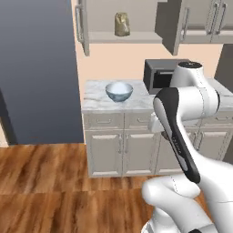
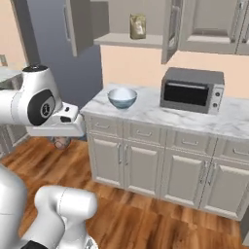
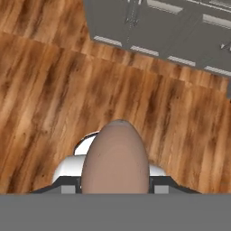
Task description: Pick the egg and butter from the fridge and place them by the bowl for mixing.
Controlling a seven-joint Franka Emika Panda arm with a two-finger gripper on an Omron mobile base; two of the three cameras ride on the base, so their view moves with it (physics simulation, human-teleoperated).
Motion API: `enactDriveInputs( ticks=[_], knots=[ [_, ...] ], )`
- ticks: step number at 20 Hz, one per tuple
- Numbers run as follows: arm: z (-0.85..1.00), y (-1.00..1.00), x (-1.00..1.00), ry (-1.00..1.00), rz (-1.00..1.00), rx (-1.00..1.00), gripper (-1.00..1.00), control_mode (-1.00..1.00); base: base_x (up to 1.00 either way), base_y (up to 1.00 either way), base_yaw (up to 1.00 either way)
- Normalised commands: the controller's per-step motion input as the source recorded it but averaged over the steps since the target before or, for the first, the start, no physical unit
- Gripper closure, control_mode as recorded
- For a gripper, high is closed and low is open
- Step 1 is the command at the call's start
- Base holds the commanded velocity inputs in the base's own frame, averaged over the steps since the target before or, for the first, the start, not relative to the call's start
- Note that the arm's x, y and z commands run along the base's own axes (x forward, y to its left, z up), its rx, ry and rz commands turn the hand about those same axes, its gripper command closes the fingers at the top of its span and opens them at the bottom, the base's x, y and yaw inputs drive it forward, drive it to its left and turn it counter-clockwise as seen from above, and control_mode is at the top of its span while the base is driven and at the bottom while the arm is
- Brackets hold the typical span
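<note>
On marble counter (image 2: 146, 114): bowl (image 2: 122, 97), contents unclear. Gripper (image 3: 115, 189) clamped on egg (image 3: 115, 160) above wood floor (image 3: 45, 90).

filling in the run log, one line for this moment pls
end effector: shut on egg | position: above wood floor, short of counter | bowl: on counter, nothing beside it | butter: not yet delivered

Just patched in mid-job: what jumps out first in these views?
The egg fills the hand view, clamped in the gripper and hanging over the wood floor. On the marble counter, the bowl waits left of the microwave.
</note>
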Motion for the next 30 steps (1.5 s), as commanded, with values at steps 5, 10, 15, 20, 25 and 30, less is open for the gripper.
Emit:
enactDriveInputs(
  ticks=[5,10,15,20,25,30],
  knots=[
    [0.0,0.0,0.0,0.0,0.0,0.0,1.0,1.0,0.86,0.6,-0.6],
    [0.0,0.0,0.0,0.0,0.0,0.0,1.0,1.0,1.0,0.14,-0.35],
    [0.0,0.0,0.0,0.0,0.0,0.0,1.0,1.0,0.93,-0.05,0.0],
    [0.0,0.0,0.0,0.0,0.0,0.0,1.0,1.0,0.68,-0.34,0.0],
    [0.0,0.0,0.0,0.0,0.0,0.0,1.0,1.0,0.29,-0.52,0.09],
    [0.0,0.0,0.0,0.0,0.0,0.0,1.0,1.0,0.51,-0.07,0.06]
  ],
)
